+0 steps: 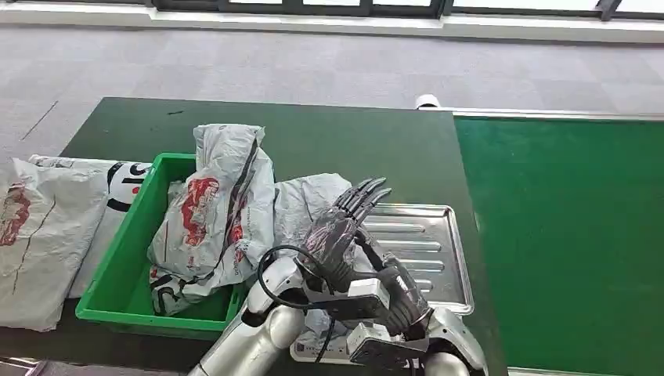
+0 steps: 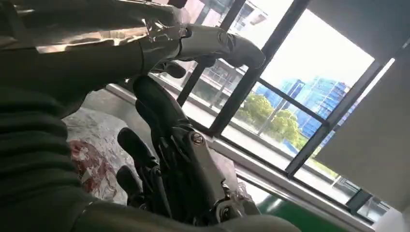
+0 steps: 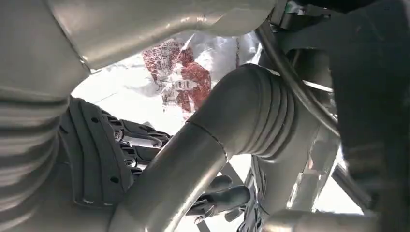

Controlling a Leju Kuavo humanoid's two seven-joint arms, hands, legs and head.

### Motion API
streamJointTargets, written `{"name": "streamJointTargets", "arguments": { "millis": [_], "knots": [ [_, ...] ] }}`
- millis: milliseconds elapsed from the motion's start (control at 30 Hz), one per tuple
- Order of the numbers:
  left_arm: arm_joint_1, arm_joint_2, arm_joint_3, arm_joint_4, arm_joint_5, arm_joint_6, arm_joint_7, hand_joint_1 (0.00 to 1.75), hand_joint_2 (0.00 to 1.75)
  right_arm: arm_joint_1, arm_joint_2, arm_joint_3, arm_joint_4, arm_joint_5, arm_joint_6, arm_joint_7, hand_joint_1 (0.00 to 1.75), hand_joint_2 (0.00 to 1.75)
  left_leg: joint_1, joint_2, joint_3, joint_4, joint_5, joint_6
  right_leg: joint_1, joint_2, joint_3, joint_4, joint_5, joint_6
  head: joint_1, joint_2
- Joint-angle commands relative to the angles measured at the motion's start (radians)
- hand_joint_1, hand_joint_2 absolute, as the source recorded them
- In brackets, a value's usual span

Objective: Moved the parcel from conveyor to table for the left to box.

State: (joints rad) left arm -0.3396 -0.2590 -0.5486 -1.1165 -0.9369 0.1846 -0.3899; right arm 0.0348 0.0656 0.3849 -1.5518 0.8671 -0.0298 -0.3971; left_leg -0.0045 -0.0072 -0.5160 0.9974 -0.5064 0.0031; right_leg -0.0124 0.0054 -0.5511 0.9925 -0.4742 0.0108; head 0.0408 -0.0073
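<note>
A grey parcel [image 1: 301, 200] lies on the silver tray [image 1: 438, 243], its left end against the green box [image 1: 117, 266]. My left hand [image 1: 344, 227] hovers over it, fingers stretched out and apart, holding nothing; the left wrist view shows those dark fingers [image 2: 159, 121] against the windows. My right hand [image 1: 403, 301] sits low by the tray's near edge, partly hidden under the left wrist. In the right wrist view its fingers [image 3: 121, 142] are spread with nothing in them, and my left forearm [image 3: 232, 130] crosses in front of a red-printed parcel [image 3: 179, 77].
A large grey parcel with red print [image 1: 211, 211] fills the green box and leans over its far rim. More parcels [image 1: 39, 227] lie on the dark table [image 1: 313, 133] to the left. The green conveyor belt [image 1: 564, 235] runs along the right.
</note>
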Motion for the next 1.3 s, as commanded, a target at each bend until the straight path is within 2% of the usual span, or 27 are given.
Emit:
{"name": "streamJointTargets", "arguments": {
  "millis": [33,167,433,500,567,633,667,867,967,1000,1300],
  "knots": [
    [-0.079,0.020,-0.042,0.217,0.043,-0.027,-0.046,0.00,1.75,0.017,-0.002,-0.122,-0.133,-0.163,-0.116,-0.061,0.00,1.75,0.000,0.000,0.001,-0.002,0.001,-0.001,0.000,-0.001,0.001,-0.001,0.001,0.000,0.000,0.000],
    [-0.088,0.021,-0.046,0.233,0.048,-0.032,-0.047,0.00,1.75,0.052,-0.009,-0.153,-0.173,-0.227,-0.127,-0.092,0.00,1.75,0.000,0.001,0.002,-0.002,0.001,-0.001,0.000,0.000,0.002,-0.002,0.001,0.000,0.001,0.000],
    [-0.131,0.018,-0.049,0.325,0.081,-0.010,-0.077,0.00,1.75,0.056,-0.006,-0.162,-0.176,-0.271,-0.177,-0.154,0.00,1.75,-0.001,0.001,0.002,-0.002,0.000,0.000,-0.001,0.000,0.001,-0.001,0.001,0.000,-0.001,0.000],
    [-0.128,0.016,-0.042,0.327,0.084,0.000,-0.067,0.00,1.75,0.089,0.013,-0.178,-0.237,-0.264,-0.271,-0.200,0.00,1.75,-0.002,0.001,0.001,-0.001,0.000,0.000,-0.002,0.000,0.001,-0.001,0.000,0.000,-0.001,0.000],
    [-0.130,0.007,-0.037,0.328,0.086,-0.001,-0.065,0.00,1.75,0.156,0.051,-0.213,-0.364,-0.320,-0.469,-0.295,0.00,1.75,-0.001,0.000,0.000,-0.001,0.000,-0.001,-0.001,-0.001,0.000,-0.001,0.000,-0.001,-0.001,0.000],
    [-0.127,-0.001,-0.035,0.319,0.083,0.002,-0.061,0.00,1.75,0.192,0.044,-0.208,-0.443,-0.336,-0.639,-0.301,0.00,1.75,-0.002,-0.002,0.000,-0.001,0.000,0.000,-0.002,-0.003,0.000,0.000,-0.001,-0.001,-0.001,0.000],
    [-0.119,-0.003,-0.035,0.308,0.077,0.006,-0.052,0.00,1.75,0.198,0.040,-0.211,-0.489,-0.368,-0.668,-0.301,0.00,1.75,-0.001,-0.002,0.001,-0.002,0.000,-0.001,-0.001,-0.002,0.001,-0.001,-0.001,-0.001,-0.001,0.000],
    [-0.070,0.013,-0.030,0.264,0.026,0.017,0.024,0.00,1.75,0.156,0.046,-0.207,-0.475,-0.358,-0.668,-0.301,0.00,1.75,-0.001,0.001,0.001,-0.003,0.000,0.000,-0.001,0.000,0.001,-0.002,0.000,0.000,-0.001,0.000],
    [-0.087,0.008,-0.019,0.310,-0.059,0.033,0.111,0.00,1.75,0.116,0.045,-0.199,-0.464,-0.355,-0.668,-0.301,0.00,1.75,0.000,0.007,0.003,-0.004,0.000,-0.001,0.000,0.005,0.001,-0.004,0.002,-0.001,-0.002,0.000],
    [-0.102,0.004,-0.008,0.334,-0.074,0.036,0.130,0.00,1.75,0.106,0.046,-0.196,-0.468,-0.351,-0.668,-0.301,0.00,1.75,0.000,0.004,0.001,-0.002,0.000,-0.001,-0.001,0.003,0.000,-0.002,0.001,-0.001,-0.001,0.000],
    [-0.122,0.003,0.005,0.356,-0.077,0.032,0.137,0.00,1.75,0.099,0.052,-0.196,-0.466,-0.342,-0.668,-0.301,0.00,1.75,0.000,0.003,0.002,-0.002,0.000,0.000,-0.001,0.002,0.001,-0.001,0.001,-0.001,-0.002,0.000]
  ]
}}
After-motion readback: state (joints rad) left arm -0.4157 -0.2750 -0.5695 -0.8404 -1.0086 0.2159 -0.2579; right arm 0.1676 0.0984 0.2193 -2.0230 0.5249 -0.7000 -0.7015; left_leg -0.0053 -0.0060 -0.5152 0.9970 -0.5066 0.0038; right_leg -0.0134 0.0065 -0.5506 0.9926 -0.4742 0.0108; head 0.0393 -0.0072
